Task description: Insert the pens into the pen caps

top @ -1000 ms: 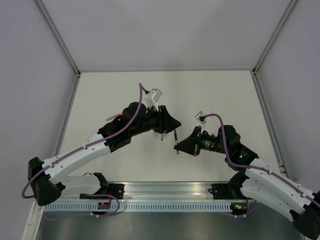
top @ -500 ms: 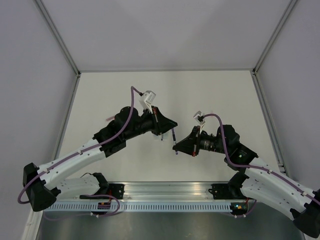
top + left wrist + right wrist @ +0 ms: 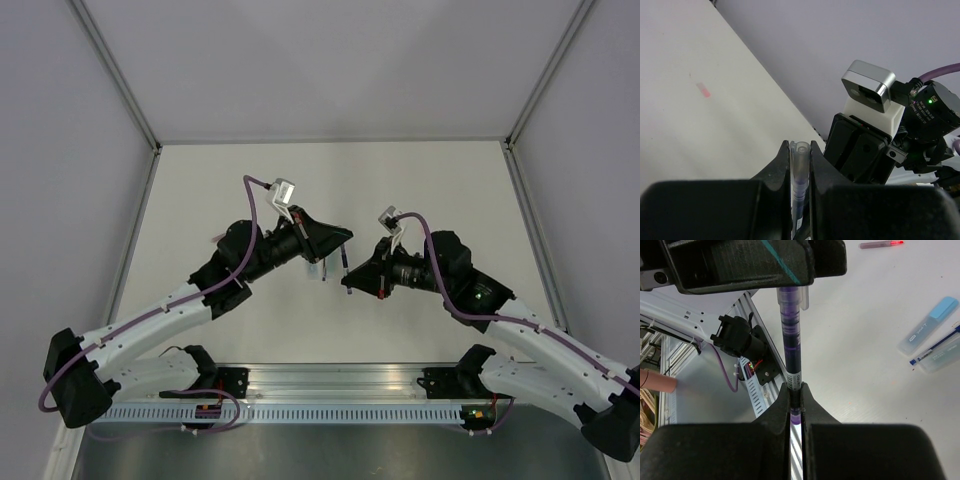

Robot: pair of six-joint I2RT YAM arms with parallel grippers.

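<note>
L claw [image 3: 800, 150], R claw [image 3: 795, 390] closer; slim purple pen [image 3: 791, 335] inside clear tubular cap [image 3: 791, 296]

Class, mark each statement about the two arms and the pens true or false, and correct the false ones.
1. The right jaws are shut on the purple pen. True.
2. The left jaws stand wide open. False: they are shut on a clear pen cap.
3. A red-pink pen lies on the table. True.
4. The purple pen lies flat on the table. False: it is held in the air between the two arms.
</note>
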